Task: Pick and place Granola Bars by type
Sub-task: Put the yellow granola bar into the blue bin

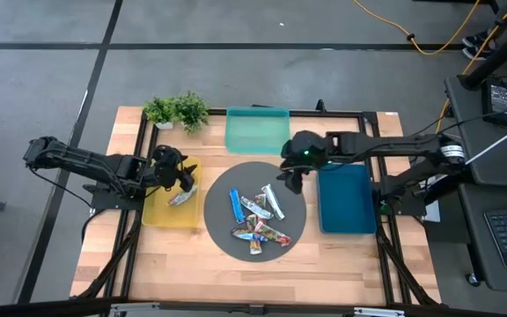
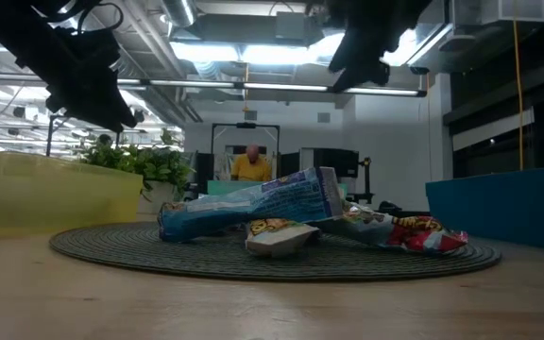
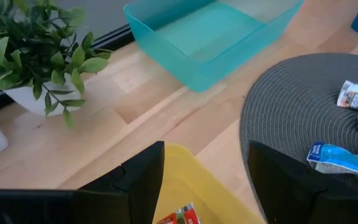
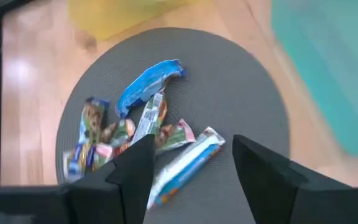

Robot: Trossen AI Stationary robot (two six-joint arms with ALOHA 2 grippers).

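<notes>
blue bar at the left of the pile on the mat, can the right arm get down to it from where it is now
Probably yes. The right gripper hangs open above the grey mat's upper right edge, and the blue bar lies at the pile's left edge with its top uncovered. The left gripper is over the yellow tray, out of the way.

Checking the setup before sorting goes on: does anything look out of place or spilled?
Nothing stands out. The granola bars lie in a loose, overlapping heap on the round grey mat, none spilled onto the wood. One bar already lies in the yellow tray; the teal tray looks empty.
</notes>
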